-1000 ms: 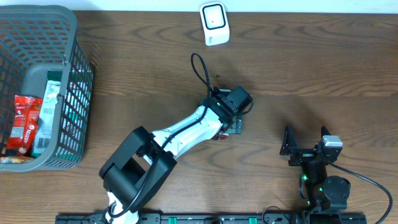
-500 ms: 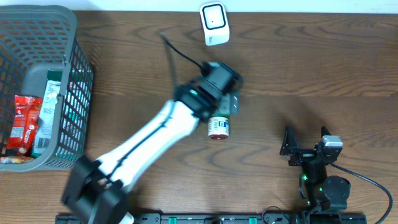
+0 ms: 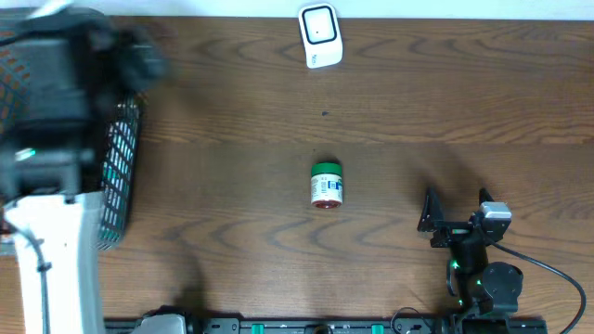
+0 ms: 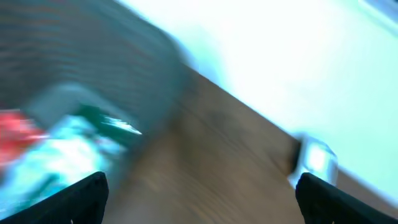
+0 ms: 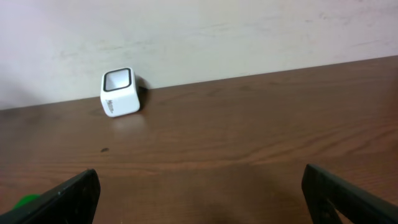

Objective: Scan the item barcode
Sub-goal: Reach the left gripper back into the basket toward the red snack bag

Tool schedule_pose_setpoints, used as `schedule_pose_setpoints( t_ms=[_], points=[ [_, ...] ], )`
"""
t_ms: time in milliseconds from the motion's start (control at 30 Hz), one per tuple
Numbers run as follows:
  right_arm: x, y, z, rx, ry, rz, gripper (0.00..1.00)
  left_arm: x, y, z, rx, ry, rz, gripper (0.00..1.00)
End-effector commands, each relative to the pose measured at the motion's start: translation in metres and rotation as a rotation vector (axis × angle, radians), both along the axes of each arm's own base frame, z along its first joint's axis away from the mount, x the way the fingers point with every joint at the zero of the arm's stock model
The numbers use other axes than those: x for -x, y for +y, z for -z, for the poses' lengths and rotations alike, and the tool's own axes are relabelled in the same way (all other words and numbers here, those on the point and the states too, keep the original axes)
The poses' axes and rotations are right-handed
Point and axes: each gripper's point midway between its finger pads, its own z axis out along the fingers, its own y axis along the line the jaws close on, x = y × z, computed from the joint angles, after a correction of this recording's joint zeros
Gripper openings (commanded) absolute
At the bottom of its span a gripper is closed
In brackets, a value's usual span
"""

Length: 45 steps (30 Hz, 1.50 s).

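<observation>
The item, a small jar with a green lid (image 3: 326, 185), lies on its side alone in the middle of the wooden table; only a sliver of its lid (image 5: 25, 200) shows in the right wrist view. The white scanner (image 3: 319, 35) stands at the table's far edge, also seen as the scanner (image 5: 119, 92) and, blurred, as the scanner (image 4: 316, 160). My left gripper (image 4: 199, 202) is open and empty, far left over the basket. My right gripper (image 3: 457, 211) is open and empty, right of the jar, facing the scanner.
A grey mesh basket (image 3: 119, 158) stands at the left edge, mostly covered by my blurred left arm (image 3: 51, 139). In the left wrist view it shows as a basket (image 4: 93, 68) holding red and teal packets (image 4: 56, 155). A pale wall lies behind the table.
My left arm has left the jar on the table and swung fast to the left, over the basket. The jar lies still where it was set down. The right arm has not moved.
</observation>
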Motion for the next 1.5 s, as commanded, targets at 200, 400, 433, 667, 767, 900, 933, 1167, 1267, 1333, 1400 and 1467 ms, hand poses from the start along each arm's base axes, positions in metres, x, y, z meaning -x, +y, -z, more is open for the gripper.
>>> schedule_pose_setpoints(
  t_ms=[200,400,433,667,767,900,933,1167,1267,1333,1400,1467],
  points=[
    [0.0,0.002,0.002,-0.006,0.006,-0.005,0.99,0.065,0.139,0.031,0.024,0.148,-0.41,0.96],
    [0.0,0.002,0.002,-0.006,0.006,-0.005,0.99,0.086,0.177,0.086,0.124,0.308,-0.548,0.96],
    [0.0,0.002,0.002,-0.006,0.006,-0.005,0.99,0.086,0.179,0.094,0.135,0.333,-0.553,0.96],
    [0.0,0.002,0.002,-0.006,0.006,-0.005,0.99,0.081,0.188,0.147,0.2,0.504,-0.556,0.96],
    [0.0,0.002,0.002,-0.006,0.006,-0.005,0.99,0.076,0.191,0.162,0.214,0.541,-0.555,0.96],
    [0.0,0.002,0.002,-0.006,0.006,-0.005,0.99,0.07,0.196,0.187,0.235,0.599,-0.552,0.96],
    [0.0,0.002,0.002,-0.006,0.006,-0.005,0.99,0.069,0.197,0.193,0.242,0.616,-0.551,0.96],
    [0.0,0.002,0.002,-0.006,0.006,-0.005,0.99,0.059,0.204,0.223,0.261,0.667,-0.547,0.96],
    [0.0,0.002,0.002,-0.006,0.006,-0.005,0.99,0.056,0.207,0.228,0.262,0.669,-0.548,0.96],
    [0.0,0.002,0.002,-0.006,0.006,-0.005,0.99,0.055,0.207,0.229,0.262,0.669,-0.547,0.96],
    [0.0,0.002,0.002,-0.006,0.006,-0.005,0.99,0.055,0.208,0.23,0.261,0.668,-0.548,0.96],
    [0.0,0.002,0.002,-0.006,0.006,-0.005,0.99,0.055,0.208,0.23,0.261,0.667,-0.548,0.96]
  ],
)
